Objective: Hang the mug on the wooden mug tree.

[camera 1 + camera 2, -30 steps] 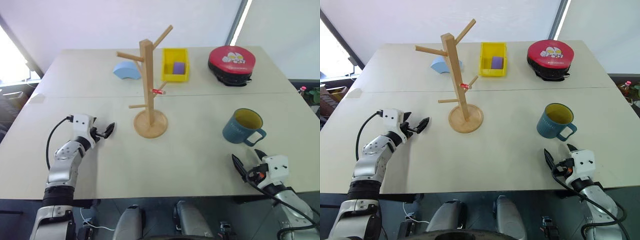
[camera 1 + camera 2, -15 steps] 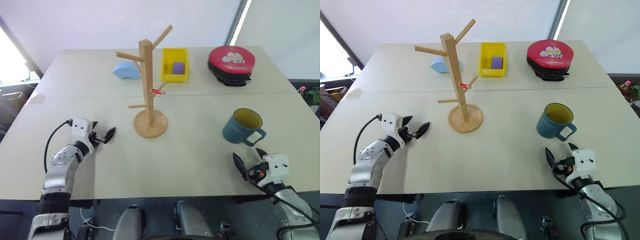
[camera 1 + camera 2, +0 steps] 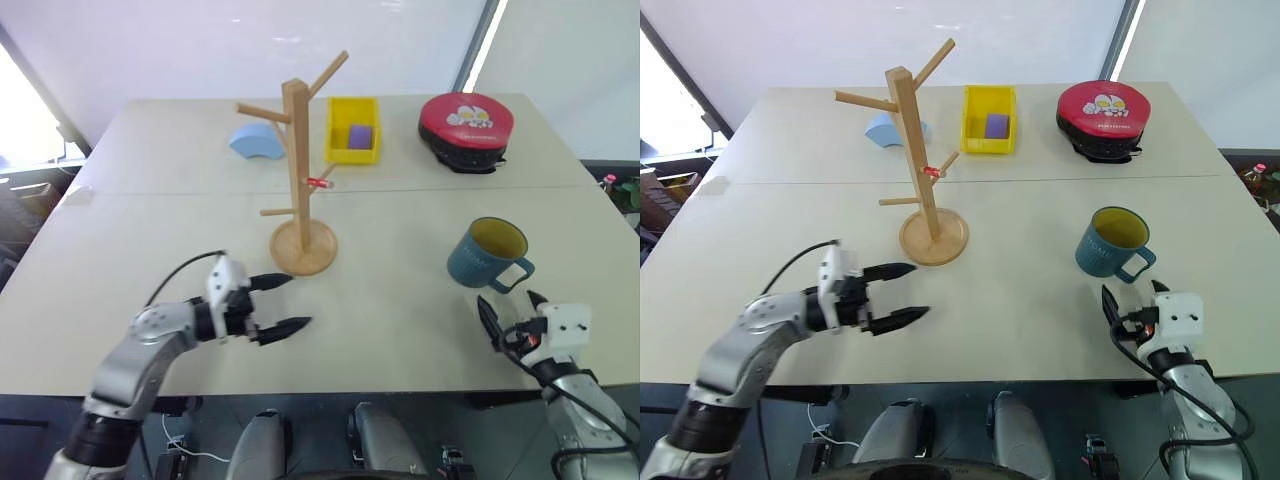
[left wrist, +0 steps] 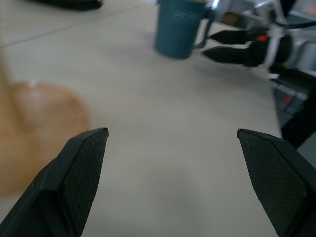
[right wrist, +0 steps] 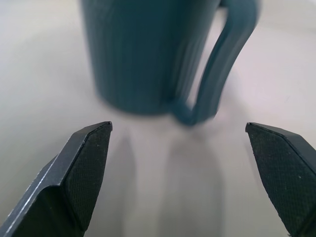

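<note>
My left gripper has its two black fingers spread wide and empty, pointing across the table toward my right side, above the bare tabletop just in front of the mug tree's base. My right gripper also stands with fingers spread, empty, at the near right edge of the table, aimed at the mug; the tips sit near the handle but clear of it.

The mug, dusty blue with a yellow-olive inside, stands upright on the table at my right, its loop handle turned toward the right gripper. In the right wrist view the mug fills the gap ahead between the two fingers, handle on one side. The mug tree stands upright near the middle of the table, well apart from the mug, with no mug on its pegs; a small red-and-white item is at one lower peg.

Surface: a pale beige table with a seam running across it behind the tree's base. On the far half lie a light-blue arched block, a yellow bin holding a purple block, and a round red case with a cartoon print. Beyond the table is a plain white wall with a slanted dark post, and bright light at the left.

Change from the earlier frame: the left gripper has swung from the left side of the table inward toward the centre and its wrist has turned to face right. The right gripper has barely shifted. Mug and tree are unmoved.
</note>
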You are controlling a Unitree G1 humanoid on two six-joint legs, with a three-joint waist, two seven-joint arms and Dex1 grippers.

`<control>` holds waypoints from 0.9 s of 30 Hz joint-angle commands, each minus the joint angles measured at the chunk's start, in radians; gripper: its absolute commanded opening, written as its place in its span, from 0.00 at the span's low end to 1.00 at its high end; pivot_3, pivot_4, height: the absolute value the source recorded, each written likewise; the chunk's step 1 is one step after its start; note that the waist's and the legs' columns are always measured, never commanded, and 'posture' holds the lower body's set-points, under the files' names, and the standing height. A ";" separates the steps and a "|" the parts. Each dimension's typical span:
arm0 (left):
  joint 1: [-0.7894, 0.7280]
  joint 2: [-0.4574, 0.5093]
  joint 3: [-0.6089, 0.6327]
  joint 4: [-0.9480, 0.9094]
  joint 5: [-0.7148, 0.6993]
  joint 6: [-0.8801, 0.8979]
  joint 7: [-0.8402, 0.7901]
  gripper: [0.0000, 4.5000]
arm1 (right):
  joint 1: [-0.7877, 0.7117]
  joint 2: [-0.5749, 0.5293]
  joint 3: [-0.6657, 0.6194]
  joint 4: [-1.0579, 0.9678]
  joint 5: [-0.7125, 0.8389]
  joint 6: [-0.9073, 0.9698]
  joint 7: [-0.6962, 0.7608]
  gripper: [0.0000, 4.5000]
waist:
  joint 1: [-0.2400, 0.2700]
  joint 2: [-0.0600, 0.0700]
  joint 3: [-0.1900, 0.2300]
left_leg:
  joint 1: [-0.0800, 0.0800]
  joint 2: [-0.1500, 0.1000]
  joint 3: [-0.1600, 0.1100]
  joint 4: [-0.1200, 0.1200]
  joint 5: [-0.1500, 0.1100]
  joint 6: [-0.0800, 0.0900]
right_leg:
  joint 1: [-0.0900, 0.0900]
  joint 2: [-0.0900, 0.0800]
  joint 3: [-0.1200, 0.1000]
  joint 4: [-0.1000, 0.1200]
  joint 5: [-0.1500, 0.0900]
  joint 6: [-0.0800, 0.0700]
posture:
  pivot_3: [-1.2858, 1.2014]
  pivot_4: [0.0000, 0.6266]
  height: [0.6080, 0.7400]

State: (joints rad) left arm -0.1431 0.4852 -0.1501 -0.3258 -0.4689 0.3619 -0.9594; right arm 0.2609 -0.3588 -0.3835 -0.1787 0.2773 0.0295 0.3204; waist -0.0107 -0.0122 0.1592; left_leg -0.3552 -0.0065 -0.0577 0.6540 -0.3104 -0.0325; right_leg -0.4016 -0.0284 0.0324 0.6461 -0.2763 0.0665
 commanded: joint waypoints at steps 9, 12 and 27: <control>-0.054 -0.003 -0.088 -0.050 0.044 -0.017 -0.011 1.00 | -0.041 0.012 -0.048 0.032 -0.002 -0.038 -0.059 1.00 | -0.002 0.001 0.000 | 0.001 0.001 0.000 -0.001 0.000 0.000 | 0.000 0.002 0.001 0.000 0.000 -0.001 | 0.52 0.24 1.00; -0.053 0.001 -0.081 -0.050 0.048 -0.030 -0.010 1.00 | -0.060 0.011 -0.045 0.042 -0.007 -0.029 -0.073 1.00 | -0.003 0.001 0.000 | 0.001 0.001 0.000 0.000 0.000 0.000 | 0.001 0.002 0.001 0.000 0.000 -0.001 | 0.52 0.24 1.00; -0.040 0.006 -0.078 -0.060 0.042 -0.036 0.010 1.00 | -0.107 0.025 0.009 0.065 -0.004 -0.022 -0.055 0.40 | -0.003 0.001 0.000 | 0.001 0.001 0.000 0.000 0.000 0.000 | 0.001 0.002 0.001 0.001 0.000 -0.001 | 0.52 0.24 1.00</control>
State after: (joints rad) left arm -0.1878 0.4893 -0.2452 -0.3452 -0.4223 0.3428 -0.9534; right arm 0.1537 -0.3395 -0.3669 -0.0893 0.2575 0.0163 0.2556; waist -0.0134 -0.0113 0.1591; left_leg -0.3542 -0.0059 -0.0577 0.6535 -0.3103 -0.0322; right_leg -0.4011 -0.0260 0.0333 0.6466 -0.2767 0.0659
